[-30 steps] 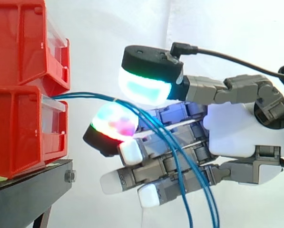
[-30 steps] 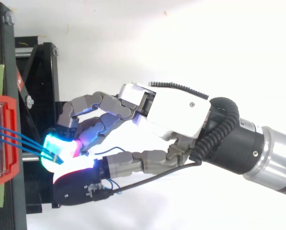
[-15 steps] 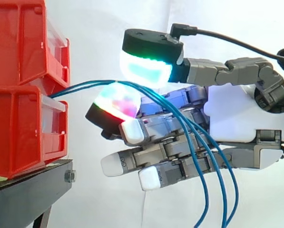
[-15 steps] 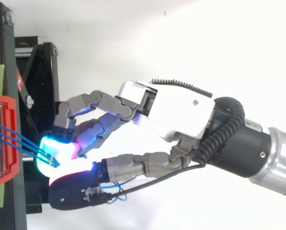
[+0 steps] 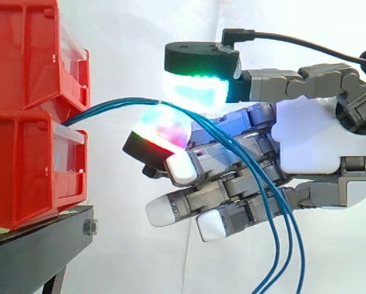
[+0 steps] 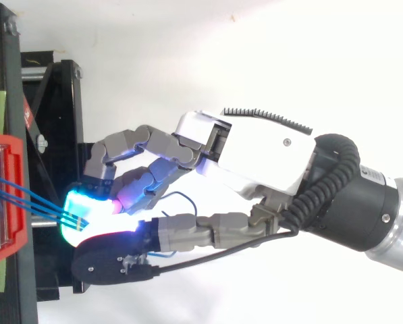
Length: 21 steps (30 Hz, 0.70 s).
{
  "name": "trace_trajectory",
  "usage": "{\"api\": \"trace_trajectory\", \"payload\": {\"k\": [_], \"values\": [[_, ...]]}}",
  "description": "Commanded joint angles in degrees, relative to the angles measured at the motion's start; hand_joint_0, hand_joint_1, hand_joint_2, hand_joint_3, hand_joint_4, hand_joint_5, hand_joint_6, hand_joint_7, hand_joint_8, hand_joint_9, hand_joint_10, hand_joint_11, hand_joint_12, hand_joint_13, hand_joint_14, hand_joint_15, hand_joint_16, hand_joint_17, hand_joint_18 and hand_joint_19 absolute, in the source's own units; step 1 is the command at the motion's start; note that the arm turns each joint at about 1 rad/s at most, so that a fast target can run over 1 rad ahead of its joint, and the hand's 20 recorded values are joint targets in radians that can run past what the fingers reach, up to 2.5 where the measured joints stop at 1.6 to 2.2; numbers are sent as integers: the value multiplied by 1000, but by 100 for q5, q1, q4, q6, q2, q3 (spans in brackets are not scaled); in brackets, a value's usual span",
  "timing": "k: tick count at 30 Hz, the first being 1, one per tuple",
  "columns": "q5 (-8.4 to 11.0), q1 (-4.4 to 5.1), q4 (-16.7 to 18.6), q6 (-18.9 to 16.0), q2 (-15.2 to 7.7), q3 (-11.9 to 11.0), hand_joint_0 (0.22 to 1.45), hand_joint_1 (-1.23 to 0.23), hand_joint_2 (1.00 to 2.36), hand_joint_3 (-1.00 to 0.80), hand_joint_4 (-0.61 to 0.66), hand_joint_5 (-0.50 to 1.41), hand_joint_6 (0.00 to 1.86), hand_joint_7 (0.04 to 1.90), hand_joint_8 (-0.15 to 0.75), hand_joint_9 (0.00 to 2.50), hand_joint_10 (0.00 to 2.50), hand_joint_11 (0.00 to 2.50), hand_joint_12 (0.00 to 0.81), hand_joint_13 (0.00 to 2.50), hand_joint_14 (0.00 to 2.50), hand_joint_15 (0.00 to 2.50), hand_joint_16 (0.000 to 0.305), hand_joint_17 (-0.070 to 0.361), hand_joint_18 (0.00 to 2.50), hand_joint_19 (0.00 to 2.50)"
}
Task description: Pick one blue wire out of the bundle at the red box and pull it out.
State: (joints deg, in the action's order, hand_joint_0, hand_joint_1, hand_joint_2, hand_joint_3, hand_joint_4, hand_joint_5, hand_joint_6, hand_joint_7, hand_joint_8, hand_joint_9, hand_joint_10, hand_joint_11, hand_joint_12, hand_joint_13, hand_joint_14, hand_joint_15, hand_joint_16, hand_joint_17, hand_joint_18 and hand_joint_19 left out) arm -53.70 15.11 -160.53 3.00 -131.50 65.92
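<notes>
Centre frame, beside red bin (image 5: 23,171): hand (image 5: 305,141) clamped on blue wires (image 5: 111,105), glowing pads (image 5: 195,92) pinching; wires trail to lower right.

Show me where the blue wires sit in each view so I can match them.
Side view: the blue wires leave the red bins left of centre, pass between the pinching fingers of the hand, and hang down to the bottom edge.
Top view: the blue wires run from the left edge rightward into the glowing pads.
Shared landmark: the red bins.
</notes>
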Motion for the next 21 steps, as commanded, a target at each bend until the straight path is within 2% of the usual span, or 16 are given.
{"api": "trace_trajectory", "payload": {"k": [1, 2, 3, 4, 7, 9, 15, 21], "values": [[-1, 1, -22, -1, 2, 9, 590, -544, 1001, -10, 278, -176, 834, 1074, 458, 889, 10, 496, 556, 839, 10, 363, 76, 172, 941, 523], [-1, 9, -31, -1, 2, 9, 590, -541, 1000, -2, 282, -176, 833, 1071, 460, 895, 10, 502, 558, 840, 10, 366, 77, 173, 943, 522], [-1, 9, -39, -1, -7, 9, 581, -534, 1084, 4, 306, -175, 830, 1043, 471, 898, 12, 506, 566, 846, 10, 362, 78, 176, 954, 509], [-1, 9, -39, -1, -7, 0, 579, -578, 1108, 36, 327, -178, 831, 1025, 472, 900, 10, 534, 571, 850, 10, 363, 79, 177, 962, 496], [-1, 9, -39, -1, -7, 0, 621, -695, 1003, 73, 342, -185, 848, 995, 464, 894, 11, 590, 556, 864, 11, 376, 75, 169, 963, 485], [-1, 9, -48, -1, 2, 0, 623, -709, 1008, 66, 333, -190, 854, 986, 451, 886, 15, 597, 545, 858, 11, 377, 73, 165, 944, 487], [-45, 9, -66, -18, 2, 0, 628, -797, 1019, -178, 278, -202, 872, 994, 403, 854, 15, 610, 491, 812, 14, 380, 62, 139, 850, 513], [-115, 9, -180, -71, 46, 9, 693, -845, 1007, -407, 251, -201, 874, 931, 391, 840, 15, 619, 481, 801, 13, 375, 60, 135, 838, 495]]}}
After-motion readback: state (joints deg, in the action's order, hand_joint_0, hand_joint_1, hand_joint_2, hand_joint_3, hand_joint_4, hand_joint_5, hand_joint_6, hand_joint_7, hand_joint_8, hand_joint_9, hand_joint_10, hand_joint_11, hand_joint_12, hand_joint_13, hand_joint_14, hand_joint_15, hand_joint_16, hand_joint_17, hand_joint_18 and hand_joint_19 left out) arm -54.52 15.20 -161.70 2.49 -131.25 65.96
